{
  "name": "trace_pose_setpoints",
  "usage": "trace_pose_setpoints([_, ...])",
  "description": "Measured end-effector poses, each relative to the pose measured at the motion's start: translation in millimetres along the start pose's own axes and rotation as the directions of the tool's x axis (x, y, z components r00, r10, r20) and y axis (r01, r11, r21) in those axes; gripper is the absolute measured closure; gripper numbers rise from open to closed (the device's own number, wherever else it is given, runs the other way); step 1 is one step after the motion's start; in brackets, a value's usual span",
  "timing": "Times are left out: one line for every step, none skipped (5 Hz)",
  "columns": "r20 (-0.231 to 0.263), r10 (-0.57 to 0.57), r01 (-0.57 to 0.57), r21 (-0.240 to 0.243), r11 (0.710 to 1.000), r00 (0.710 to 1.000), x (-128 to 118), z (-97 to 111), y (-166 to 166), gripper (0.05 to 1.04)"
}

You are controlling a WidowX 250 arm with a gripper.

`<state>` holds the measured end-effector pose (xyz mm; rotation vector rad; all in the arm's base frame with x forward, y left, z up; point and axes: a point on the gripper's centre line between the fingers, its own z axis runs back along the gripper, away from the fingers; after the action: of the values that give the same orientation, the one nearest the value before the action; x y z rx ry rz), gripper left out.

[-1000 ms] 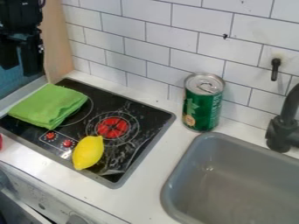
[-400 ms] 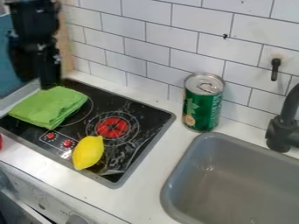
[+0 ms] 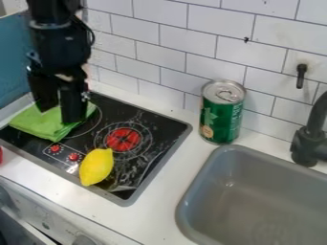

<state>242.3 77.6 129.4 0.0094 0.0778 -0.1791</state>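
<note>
Grey sink (image 3: 268,191) sat right of black stovetop (image 3: 167,132). Gripper (image 3: 59,116) hung over stovetop's left part, fingers spread, nothing pinched; contact with cloth: can't tell. Folded green cloth (image 3: 37,123) lay at stovetop's left end, partly behind fingers. Green can (image 3: 221,116) stood upright near sink's back-left corner. Lemon (image 3: 96,166) lay at stovetop's front.

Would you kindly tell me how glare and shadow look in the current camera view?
In the camera view, bright highlights on the metal lid of the green can, a soft glint inside the grey sink, and pale streaks on the black cooktop that may be reflections or marks; the pincer looks mostly dark, and I cannot make out its shadow on the green cloth.
</note>
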Motion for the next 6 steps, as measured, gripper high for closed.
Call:
trace_pose_setpoints([0.030, 0.015, -0.016, 0.022, 1.000, 0.999, 2.2, -12.5, -4.8, 0.083])
trace_pose_setpoints([0.043, 0.023, -0.025, 0.041, 0.999, 0.999, 4.0, -22.3, -9.2, 0.083])
trace_pose_setpoints([0.037, 0.021, -0.022, 0.040, 0.999, 0.999, 6.4, -31.3, -15.0, 0.083])
trace_pose_setpoints([0.018, 0.013, -0.013, 0.032, 0.999, 1.000, 7.7, -39.5, -18.8, 0.083])
trace_pose_setpoints([-0.003, 0.032, -0.032, 0.025, 0.999, 0.999, 8.8, -50.3, -20.7, 0.083])
trace_pose_setpoints([-0.030, 0.031, -0.029, 0.041, 0.999, 0.999, 14.4, -62.3, -25.3, 0.083])
